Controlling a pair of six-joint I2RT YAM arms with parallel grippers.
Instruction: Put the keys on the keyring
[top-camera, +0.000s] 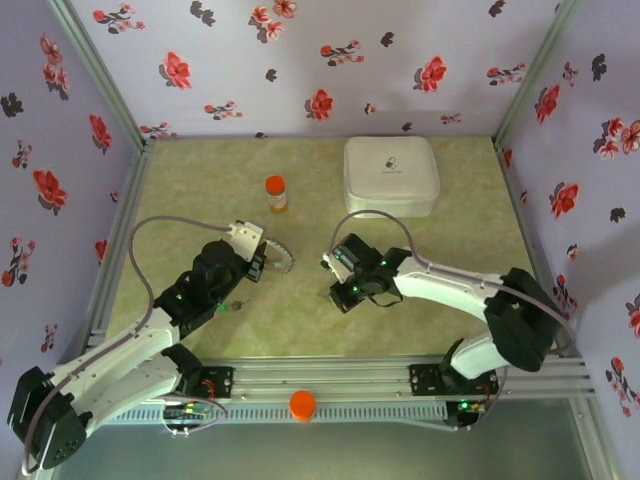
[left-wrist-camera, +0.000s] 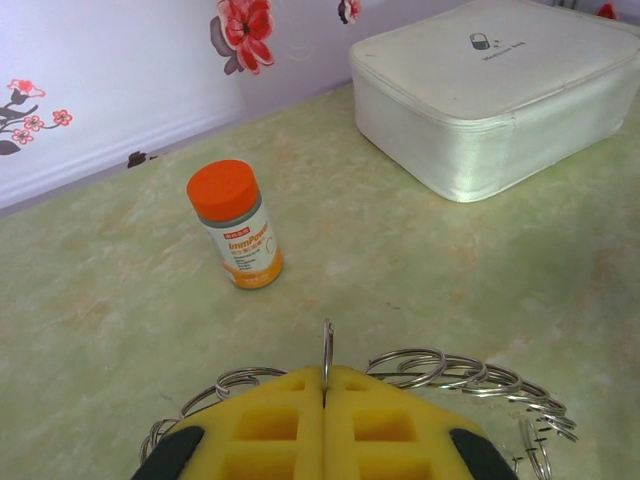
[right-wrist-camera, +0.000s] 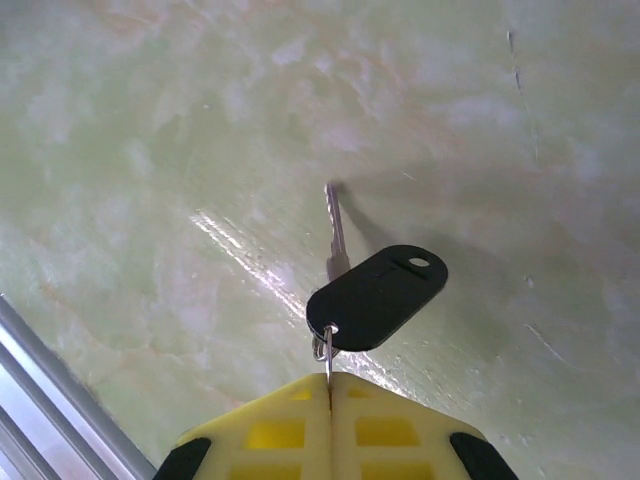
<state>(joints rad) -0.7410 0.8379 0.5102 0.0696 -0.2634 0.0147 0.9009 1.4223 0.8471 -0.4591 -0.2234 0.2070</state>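
The keyring (left-wrist-camera: 470, 378) is a loop of linked small metal rings held above the table; in the top view the keyring (top-camera: 283, 260) curves out from my left gripper (top-camera: 264, 262). My left gripper (left-wrist-camera: 325, 385) is shut on one upright ring of it. My right gripper (right-wrist-camera: 328, 385) is shut on a small split ring that carries a key and a black plastic tag (right-wrist-camera: 378, 297); the key's metal blade (right-wrist-camera: 334, 232) points away, just above the table. From above, my right gripper (top-camera: 337, 286) sits a short gap to the right of the keyring.
An orange-capped bottle (top-camera: 275, 193) stands behind the left gripper, seen up close as the bottle (left-wrist-camera: 235, 225). A white rounded-square case (top-camera: 391, 175) lies at the back right. A tiny greenish item (top-camera: 236, 303) lies by the left arm, too small to identify. Metal rail (right-wrist-camera: 40, 400) borders the near edge.
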